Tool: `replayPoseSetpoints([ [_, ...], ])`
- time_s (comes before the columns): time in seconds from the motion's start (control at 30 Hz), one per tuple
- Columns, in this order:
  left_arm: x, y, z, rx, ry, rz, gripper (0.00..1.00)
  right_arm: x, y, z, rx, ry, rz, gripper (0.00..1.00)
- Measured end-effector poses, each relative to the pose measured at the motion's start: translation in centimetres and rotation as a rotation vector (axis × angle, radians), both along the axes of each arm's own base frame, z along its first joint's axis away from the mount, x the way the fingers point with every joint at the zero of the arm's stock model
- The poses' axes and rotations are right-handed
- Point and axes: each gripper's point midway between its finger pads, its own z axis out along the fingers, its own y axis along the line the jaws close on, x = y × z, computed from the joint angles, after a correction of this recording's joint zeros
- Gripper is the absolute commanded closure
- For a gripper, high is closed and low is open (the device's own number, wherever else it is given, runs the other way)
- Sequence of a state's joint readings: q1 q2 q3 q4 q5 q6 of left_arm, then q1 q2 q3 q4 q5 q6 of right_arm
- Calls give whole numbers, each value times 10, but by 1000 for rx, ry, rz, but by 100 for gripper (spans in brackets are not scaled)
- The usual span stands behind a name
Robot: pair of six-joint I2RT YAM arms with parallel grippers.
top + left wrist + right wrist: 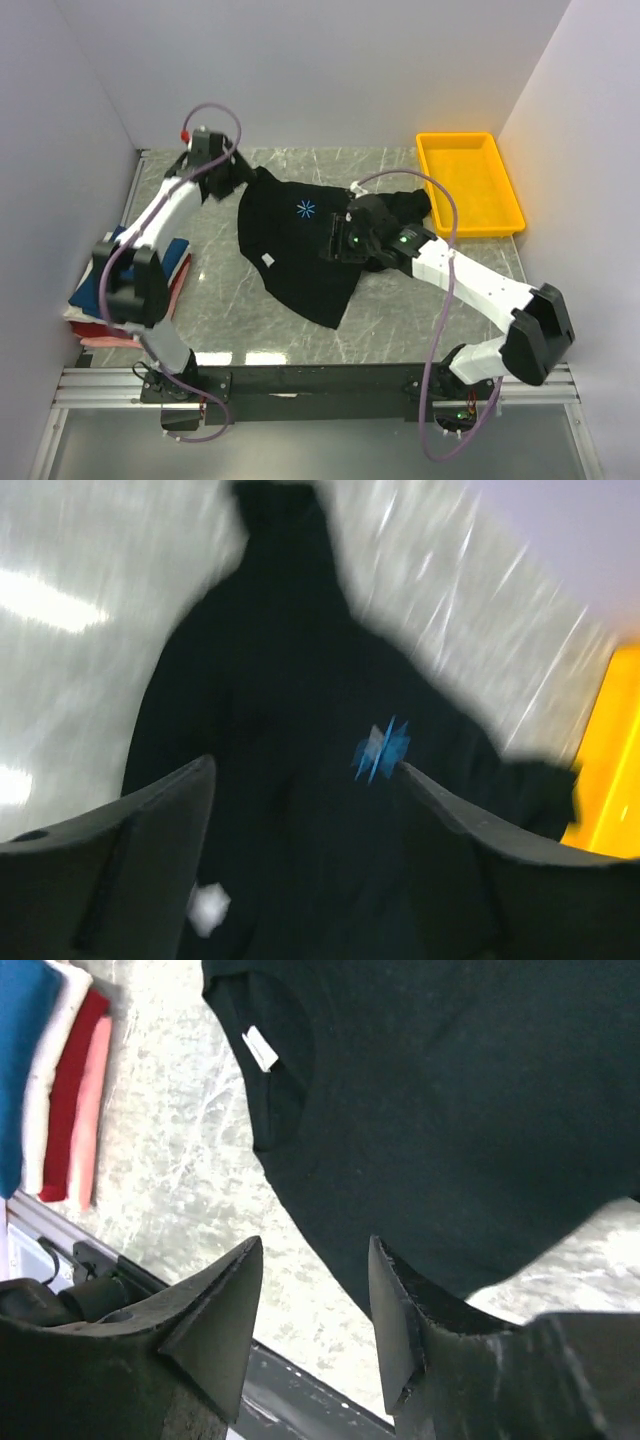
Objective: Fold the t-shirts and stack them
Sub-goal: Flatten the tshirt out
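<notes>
The black shirt (300,240) lay unfolded and a little crumpled in the middle of the table (420,290), apart from the folded stack (45,1080) at the left edge. The left gripper (305,768) and the right gripper (315,1250) hung over it, fingers apart, holding nothing. The step seemed to be the spreading; next, each gripper would need to pinch an edge.

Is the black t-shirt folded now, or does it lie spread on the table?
Spread, not folded. The black t-shirt lies open and rumpled on the table, with its white neck label and blue print showing.
</notes>
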State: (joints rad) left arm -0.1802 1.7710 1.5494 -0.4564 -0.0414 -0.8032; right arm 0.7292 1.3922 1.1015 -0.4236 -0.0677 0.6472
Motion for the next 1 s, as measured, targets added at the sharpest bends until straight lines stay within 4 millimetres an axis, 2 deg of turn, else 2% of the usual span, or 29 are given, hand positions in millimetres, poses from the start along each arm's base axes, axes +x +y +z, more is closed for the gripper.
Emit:
replayPoseSetpoints([
  [0.07, -41, -3, -11, -3, 44, -12, 26, -1, -11, 0, -2, -22, -27, 45],
  [0.13, -81, -12, -17, -20, 52, -22, 28, -2, -31, -5, -6, -33, -74, 44],
  [0.17, -106, -23, -20, -29, 49, -41, 29, -2, -48, -12, -5, -33, -116, 44],
  [0.27, -158, -66, -31, -45, 49, -142, 31, 3, -94, -35, -24, -5, -239, 44],
  [0.33, -187, -102, -46, -29, 79, -235, 32, 7, -121, -52, -43, 24, -316, 44],
  [0.43, -220, -146, -74, 44, 127, -346, 34, 8, -146, -67, -57, 54, -385, 43],
  [0.57, -266, -186, -114, 202, 181, -484, 33, 12, -161, -63, -33, 41, -430, 43],
  [0.67, -281, -210, -126, 289, 185, -544, 32, 20, -170, -58, -8, 16, -457, 41],
  [0.8, -291, -240, -131, 341, 162, -597, 30, 28, -182, -60, 7, 16, -496, 41],
  [1.0, -299, -240, -150, 402, 187, -619, 30, 43, -197, -69, 21, 37, -551, 40],
])
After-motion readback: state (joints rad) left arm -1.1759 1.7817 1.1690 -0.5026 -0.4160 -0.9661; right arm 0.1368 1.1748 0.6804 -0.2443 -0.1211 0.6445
